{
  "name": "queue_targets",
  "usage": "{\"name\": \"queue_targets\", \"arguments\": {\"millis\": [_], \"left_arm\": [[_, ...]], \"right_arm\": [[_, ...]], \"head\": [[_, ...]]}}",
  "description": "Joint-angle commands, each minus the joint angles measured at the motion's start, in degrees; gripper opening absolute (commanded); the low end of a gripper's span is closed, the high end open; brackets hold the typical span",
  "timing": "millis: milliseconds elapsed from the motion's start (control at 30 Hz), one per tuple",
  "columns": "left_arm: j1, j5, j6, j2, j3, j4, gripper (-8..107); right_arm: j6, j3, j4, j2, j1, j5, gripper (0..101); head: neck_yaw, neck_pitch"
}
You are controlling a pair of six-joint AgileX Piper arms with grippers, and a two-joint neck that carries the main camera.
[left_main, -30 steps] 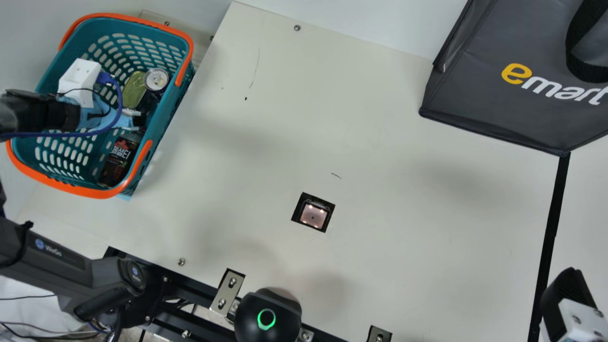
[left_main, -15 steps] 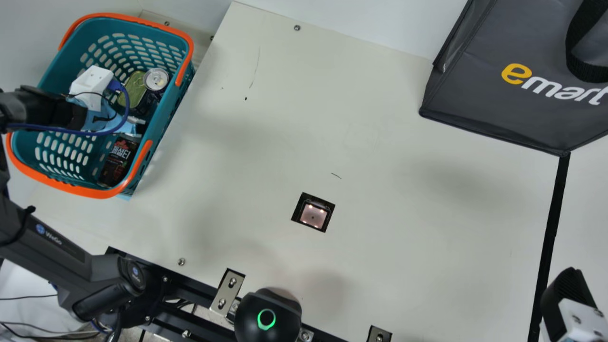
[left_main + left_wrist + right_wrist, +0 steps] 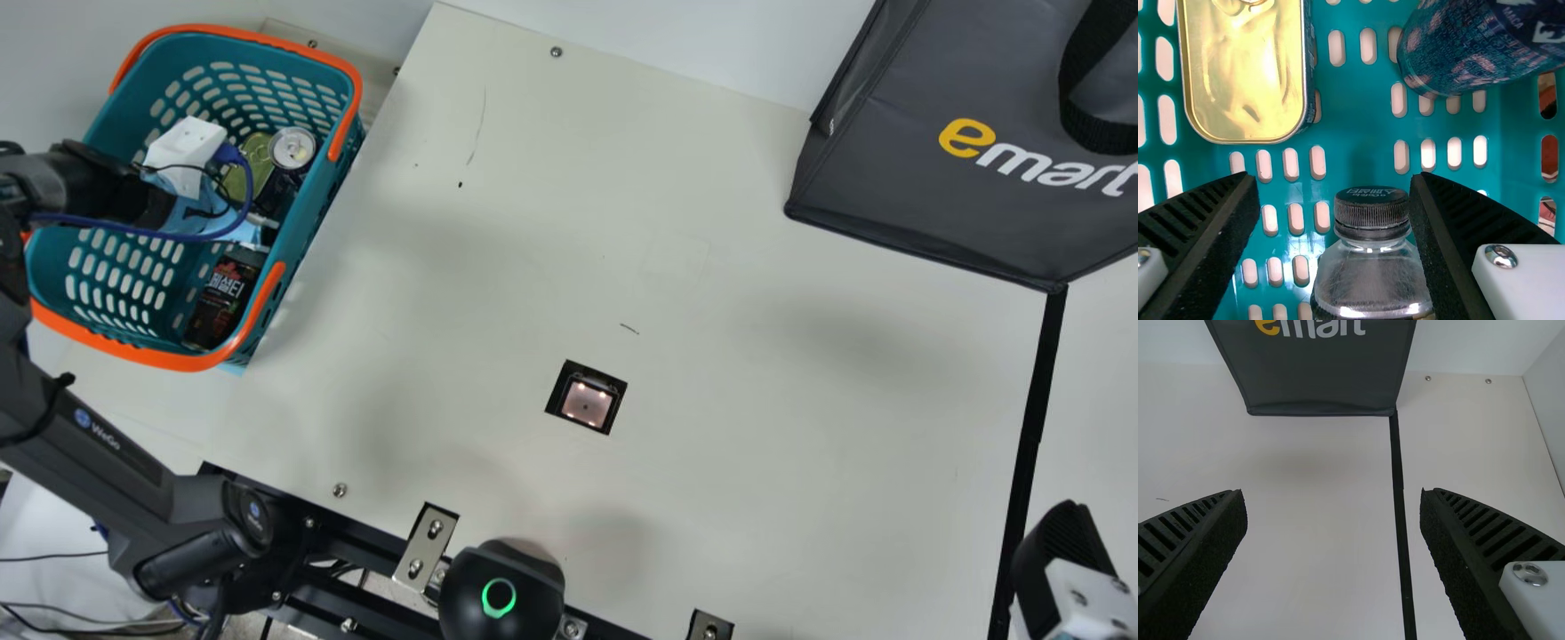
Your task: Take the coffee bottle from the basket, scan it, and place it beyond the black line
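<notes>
Coffee bottle (image 3: 1371, 277) in teal basket (image 3: 298, 240), its cap (image 3: 1371, 212) between widely parted fingers of left gripper (image 3: 187, 151), nothing grasped

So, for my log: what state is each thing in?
Clear coffee bottle with black ribbed cap: capped
Gold rectangular metal tin: shut
Dark blue metal can: opened or not, unclear
Teal plastic basket with orange handles: open-topped
Square glass scanner window: lit
Black domed device: green ring lit
Left black ribbed pincer: open
Right black ribbed pincer: open
</notes>
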Motion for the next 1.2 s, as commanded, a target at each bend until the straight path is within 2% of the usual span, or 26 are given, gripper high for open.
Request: {"name": "queue_targets", "arguments": {"millis": [0, 567, 1167], "left_arm": [[-0.2, -0.2, -1.0, 0.2, -0.2, 0.7, 90], [-1.9, -2.7, -5.1, 0.5, 2.1, 3.9, 90], [-2.7, -5.5, -4.2, 2.1, 4.0, 2.7, 90]], "right_arm": [[0.0, 0.0, 0.0, 0.0, 0.0, 0.0, 91], [0.0, 0.0, 0.0, 0.0, 0.0, 0.0, 91], [0.0, 0.0, 0.0, 0.0, 0.0, 0.0, 91]], "head": [[0.1, -1.5], [0.1, -1.5], [0.1, -1.5]]}}
